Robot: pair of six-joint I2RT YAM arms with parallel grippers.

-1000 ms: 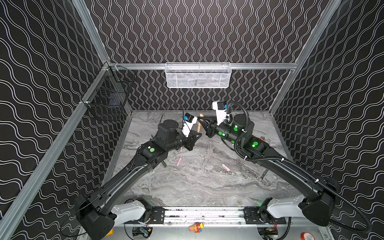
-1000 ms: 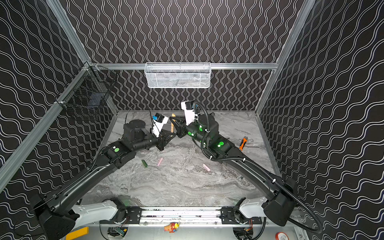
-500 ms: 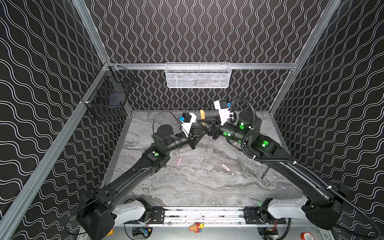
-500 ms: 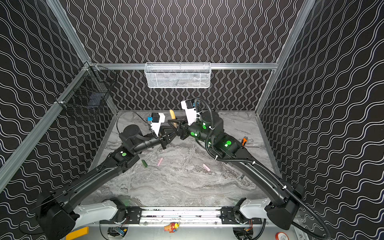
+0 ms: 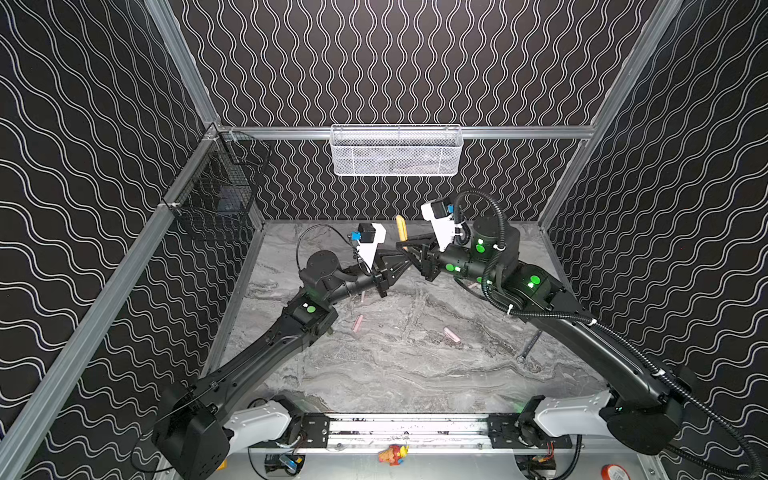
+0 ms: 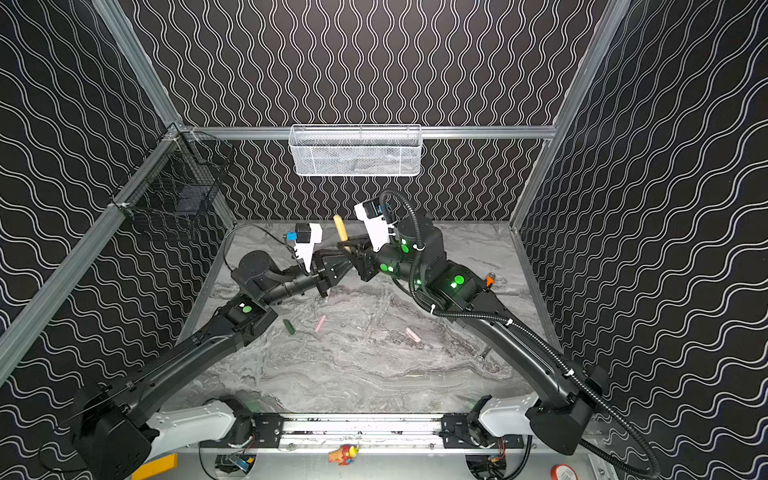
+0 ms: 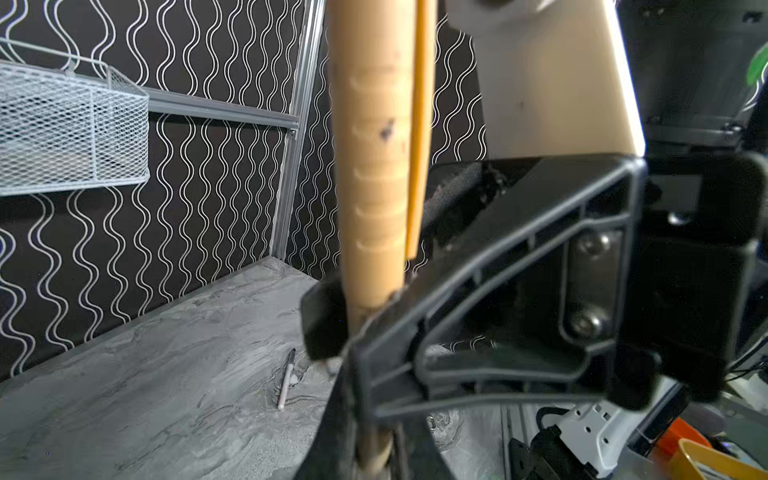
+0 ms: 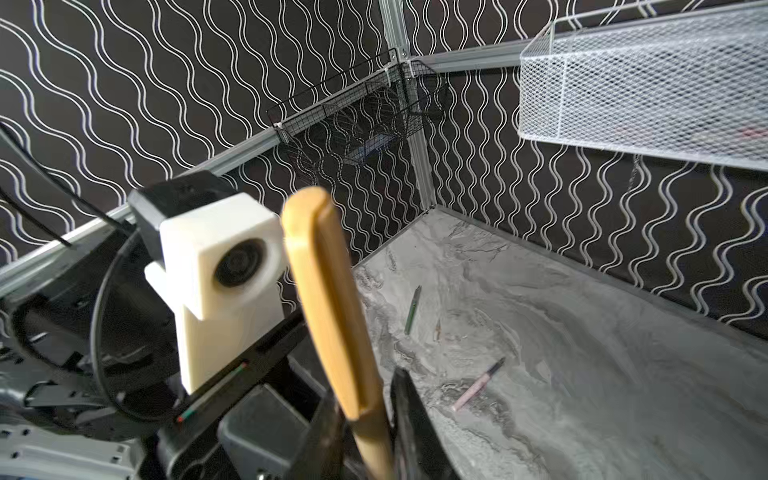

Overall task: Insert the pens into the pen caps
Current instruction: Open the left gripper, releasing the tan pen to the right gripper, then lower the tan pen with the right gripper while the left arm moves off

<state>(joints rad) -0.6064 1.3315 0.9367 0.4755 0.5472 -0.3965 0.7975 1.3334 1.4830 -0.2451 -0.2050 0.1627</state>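
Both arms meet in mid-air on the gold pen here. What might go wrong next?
1. Whether the gold cap is pushed fully home cannot be seen; the right gripper pinches at its lower edge, so letting go might leave it loose.
2. The left gripper holds the gold pen just beneath, the two grippers crowded together, so either withdrawal may knock or tilt it.

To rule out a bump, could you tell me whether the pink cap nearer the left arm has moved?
No: the pink cap lies where it did, same gap to the front rail.
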